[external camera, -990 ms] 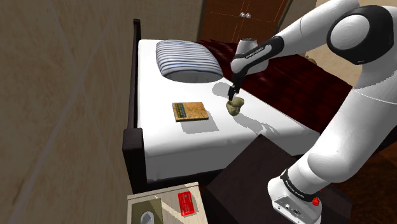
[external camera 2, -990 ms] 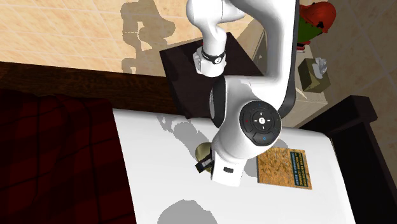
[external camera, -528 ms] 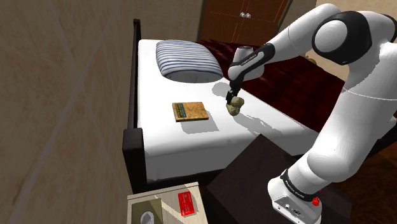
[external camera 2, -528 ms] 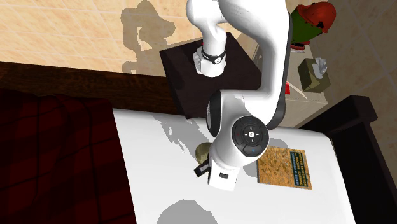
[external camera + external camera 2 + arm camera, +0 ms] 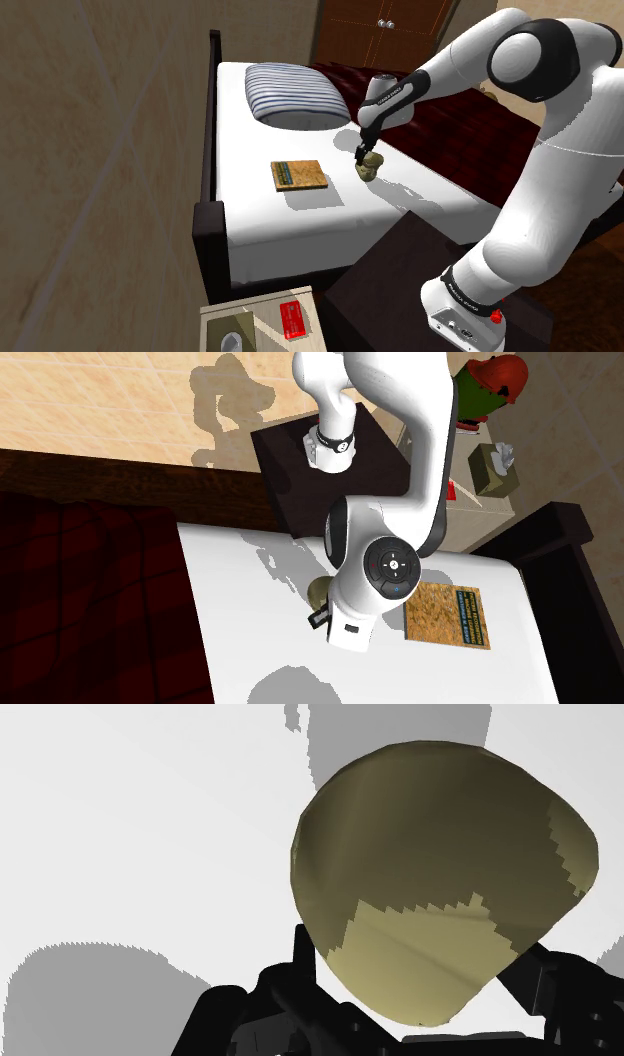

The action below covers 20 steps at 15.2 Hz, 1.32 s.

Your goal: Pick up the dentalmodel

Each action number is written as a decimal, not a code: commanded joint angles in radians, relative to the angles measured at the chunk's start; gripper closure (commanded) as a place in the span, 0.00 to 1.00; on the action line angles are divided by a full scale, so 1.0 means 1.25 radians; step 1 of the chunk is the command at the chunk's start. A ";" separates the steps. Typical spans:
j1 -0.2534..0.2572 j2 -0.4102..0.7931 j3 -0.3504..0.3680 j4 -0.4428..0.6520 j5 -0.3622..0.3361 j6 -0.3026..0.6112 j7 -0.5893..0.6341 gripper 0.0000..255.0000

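The model (image 5: pixel 370 166) sits on the white bed (image 5: pixel 440 190), near the sheet's edge where the dark red quilt (image 5: pixel 470 120) begins at its two o'clock in the shoulder view. Over the past second the arm has folded lower and the claw (image 5: pixel 362 153) has settled onto the model from above. The model itself has scarcely shifted from its spot.

In the wrist view we see the black fingers (image 5: pixel 300 954) pressed against both flanks of the model (image 5: pixel 440 874), so we judge the claw clamped on it. That puts the grasp in place, with only the lift left to do.

The model is a smooth, olive-tan lump, rounded on top and narrowing toward the claw, with no teeth or fine relief drawn. Its curved sides could let it slip as it rises.

A flat book (image 5: pixel 299 175) with a speckled tan cover lies at the model's nine o'clock, well apart. A plump pillow (image 5: pixel 294 95) striped blue and white rests between ten and eleven o'clock.
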 commanded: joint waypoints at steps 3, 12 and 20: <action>0.000 0.003 0.000 0.001 0.001 -0.001 0.000 1.00; 0.005 -0.064 -0.006 0.009 -0.011 -0.076 0.000 1.00; 0.009 -0.117 -0.008 0.028 -0.020 -0.146 0.000 1.00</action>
